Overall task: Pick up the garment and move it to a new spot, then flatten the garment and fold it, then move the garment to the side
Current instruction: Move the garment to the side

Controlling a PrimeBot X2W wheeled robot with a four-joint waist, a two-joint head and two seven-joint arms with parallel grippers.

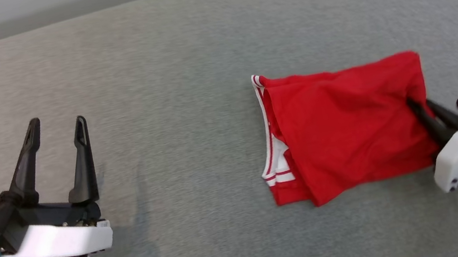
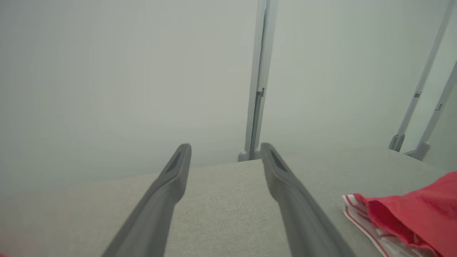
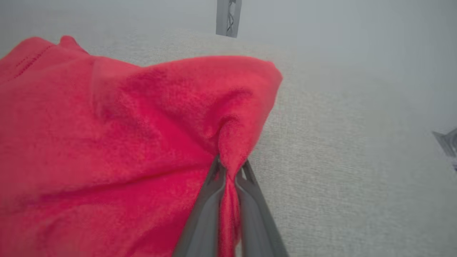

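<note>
The right claw (image 3: 230, 170) is closed tight on a small pinch of the garment (image 1: 348, 128) at its right-hand edge, with the cloth bunched into a ridge between the two fingers. The bite looks thin and may have caught only the top layer. If so, a lift or drag from here could peel that layer away and undo the fold, or the fabric could slip out altogether. Pulling from one edge alone would likely let the far end trail and skew. The left claw (image 1: 56, 123) stands wide open and empty over the left half of the bench (image 1: 177, 63), well apart from the garment, so it gives no support.

The garment lies on the right half of the bench, nearer the middle than the right edge. It is red, soft-looking cloth, folded into a rough rectangle with gentle wrinkles. White-striped trim shows along its left side, where lower layers peek out unevenly.
</note>
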